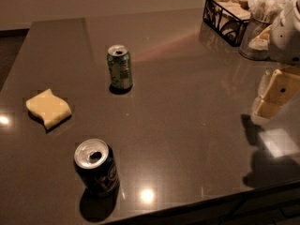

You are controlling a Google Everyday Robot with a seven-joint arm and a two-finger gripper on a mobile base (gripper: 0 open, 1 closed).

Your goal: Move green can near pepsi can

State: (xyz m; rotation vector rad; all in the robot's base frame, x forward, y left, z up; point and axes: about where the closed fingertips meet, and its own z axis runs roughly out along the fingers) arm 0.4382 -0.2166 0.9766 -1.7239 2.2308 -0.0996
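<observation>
At the far left of the dark, glossy table (23,139) lies a pale yellow sponge (48,108) with wavy edges, flat on the surface and apart from everything else. To its right and nearer the front edge stands the pepsi can (96,168), upright, its silver top showing an open mouth and its round logo facing forward and to the right. A bright spot of reflected light sits on the table just to the right of this can. Further back and slightly more to the right stands the green can (120,67), also upright with an open silver top, its pale label print turned toward the camera. The two cans are well apart, with bare table between them, and the sponge lies off to the left of that gap. Toward the back right corner sits a black wire basket (227,14) holding pale packets, and just beside it, to the right, a clear container (254,37) stuffed with white paper. At the right edge the robot's white arm (288,29) reaches down, and below it the cream-coloured end effector (272,100) hangs over the table, well apart from both cans; whether it is released or clenched I cannot tell.
</observation>
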